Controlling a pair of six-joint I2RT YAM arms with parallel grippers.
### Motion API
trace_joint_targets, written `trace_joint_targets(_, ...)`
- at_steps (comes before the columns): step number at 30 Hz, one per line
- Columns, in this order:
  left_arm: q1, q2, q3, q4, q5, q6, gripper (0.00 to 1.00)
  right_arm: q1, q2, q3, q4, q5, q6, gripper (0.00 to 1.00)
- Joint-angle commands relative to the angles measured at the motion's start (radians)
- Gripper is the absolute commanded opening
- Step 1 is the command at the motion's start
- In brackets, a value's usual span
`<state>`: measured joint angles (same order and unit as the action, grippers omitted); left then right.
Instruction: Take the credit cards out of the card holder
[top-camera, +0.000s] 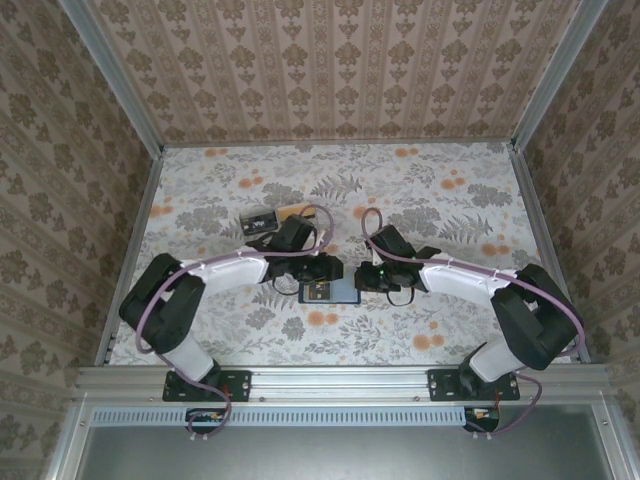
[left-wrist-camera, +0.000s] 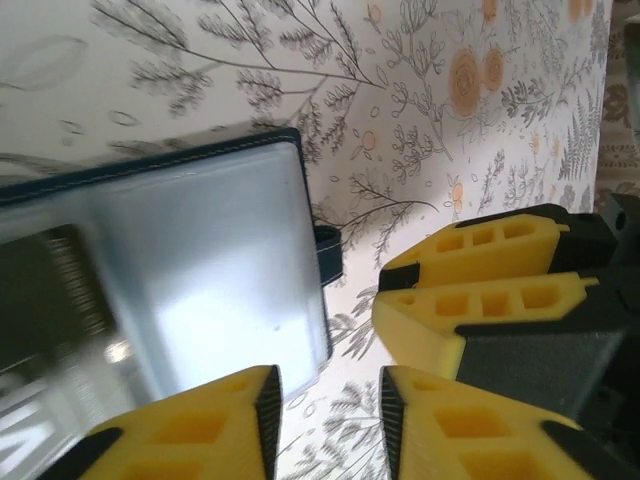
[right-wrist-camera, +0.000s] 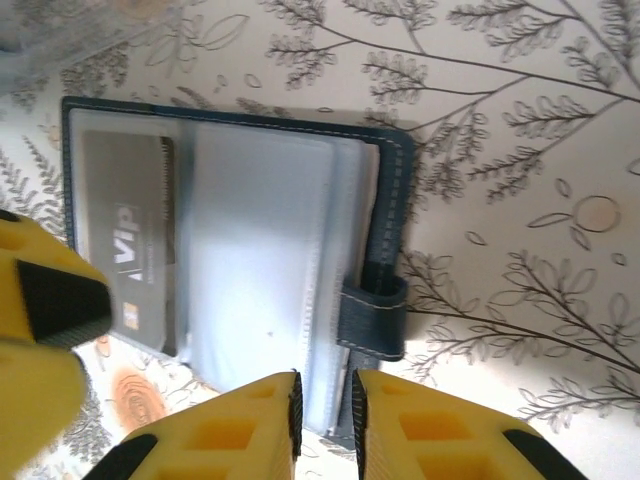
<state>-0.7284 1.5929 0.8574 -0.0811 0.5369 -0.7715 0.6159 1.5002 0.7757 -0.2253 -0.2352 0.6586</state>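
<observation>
Two robot arms meet over the open card holder (right-wrist-camera: 260, 270), which lies flat on the flowered tablecloth (right-wrist-camera: 520, 150) with its pale inner pockets facing up. We see a grey card (right-wrist-camera: 130, 260) printed "VIP" tucked in the pocket at the end away from the closing strap (right-wrist-camera: 372, 315).

The left gripper (left-wrist-camera: 330, 390) hangs at a corner of the card holder. Its yellow fingers are parted, bare tablecloth shows in the gap between them, and we see nothing in its hold. In the right wrist view one of its fingers (right-wrist-camera: 45, 310) sits at the card holder's edge beside the grey card.

The right gripper (right-wrist-camera: 325, 390) sits over the card holder's short edge, close to the strap. Its fingers are only a narrow slit apart, and they do not yet pinch the edge.

From above, a dark card (top-camera: 262, 221) with pale print and a tan-orange card (top-camera: 297, 210) lie side by side on the cloth, beyond the card holder and to its left, outside it.
</observation>
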Motion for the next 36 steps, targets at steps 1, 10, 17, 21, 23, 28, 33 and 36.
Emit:
trace_joint_targets(1,0.042,-0.097,-0.035,-0.112,-0.072,0.06,0.26,0.013,0.023,0.057,0.043,-0.081,0.013,0.23)
trace_joint_targets(10,0.113,-0.115,-0.118,-0.157,-0.107,0.098,0.0,0.04,0.153,0.153,0.087,-0.17,0.062,0.19)
trace_joint_targets(17,0.112,-0.043,-0.138,-0.091,-0.088,0.088,0.0,0.049,0.254,0.186,0.12,-0.22,0.121,0.16)
trace_joint_targets(21,0.112,-0.019,-0.146,-0.083,-0.095,0.085,0.0,0.051,0.288,0.191,0.122,-0.229,0.14,0.16)
trace_joint_targets(23,0.112,-0.012,-0.151,-0.087,-0.102,0.083,0.0,0.051,0.299,0.19,0.125,-0.229,0.144,0.17)
trace_joint_targets(28,0.113,-0.004,-0.161,-0.091,-0.109,0.08,0.0,0.051,0.315,0.186,0.14,-0.235,0.153,0.18)
trace_joint_targets(33,0.112,-0.002,-0.164,-0.088,-0.104,0.078,0.0,0.051,0.33,0.188,0.151,-0.245,0.157,0.19)
trace_joint_targets(36,0.111,0.002,-0.163,-0.083,-0.102,0.076,0.0,0.051,0.338,0.188,0.15,-0.245,0.157,0.19)
